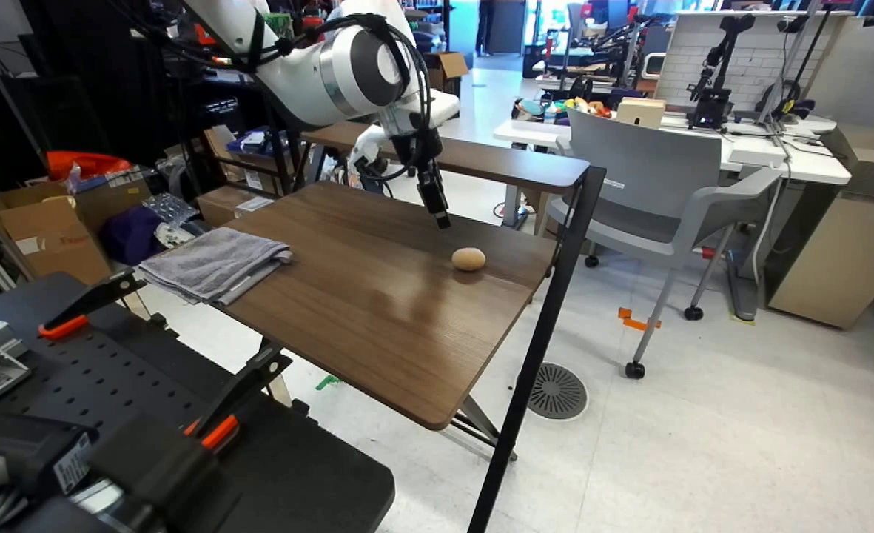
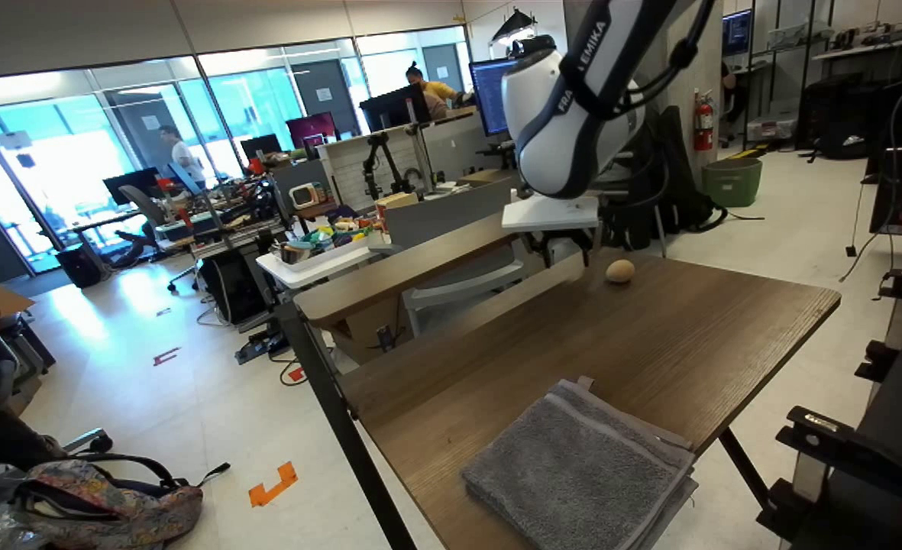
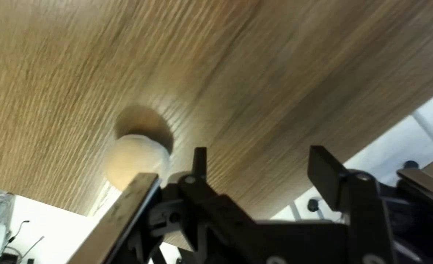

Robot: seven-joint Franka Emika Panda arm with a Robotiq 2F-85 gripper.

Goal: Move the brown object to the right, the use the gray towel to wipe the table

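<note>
White robot arm with dark cables strapped along it [image 1: 303, 85] leans in over the large rectangular table with a dark brown wood-grain top [image 1: 377, 296]

Slim black two-fingered gripper [image 3: 258, 161] points down, its fingers [image 3: 200, 161] well apart, bare wood grain showing between the tips

Small rounded tan-brown lump [image 1: 468, 259] rests on the table; in an exterior view it sits toward the far right corner, near the fingertips, with a visible gap between. Wrist view: the lump lies to the left, outside the space between the fingers, partly hidden behind the gripper's hardware, a dark shadow along its upper side

Folded soft gray towel with a faint paler stripe [image 2: 573, 473] lies at the opposite end of the table, well apart from the lump and the gripper, one side at the table's edge

Surroundings, exterior views: narrow brown wooden shelf [image 1: 503, 158] past the far edge; gray plastic chair [image 1: 644, 174] beyond that; slanted black metal post [image 1: 540, 355] near a round gray floor drain [image 1: 557, 391]; black perforated workbench [image 1: 133, 385] in the foreground with black clamps with orange tips [image 1: 248, 381] along it. Also a green plastic bin [image 2: 732, 183] near a red fire extinguisher [image 2: 703, 122], and a floral backpack [image 2: 114, 496] on the floor [image 2: 214, 412]
</note>
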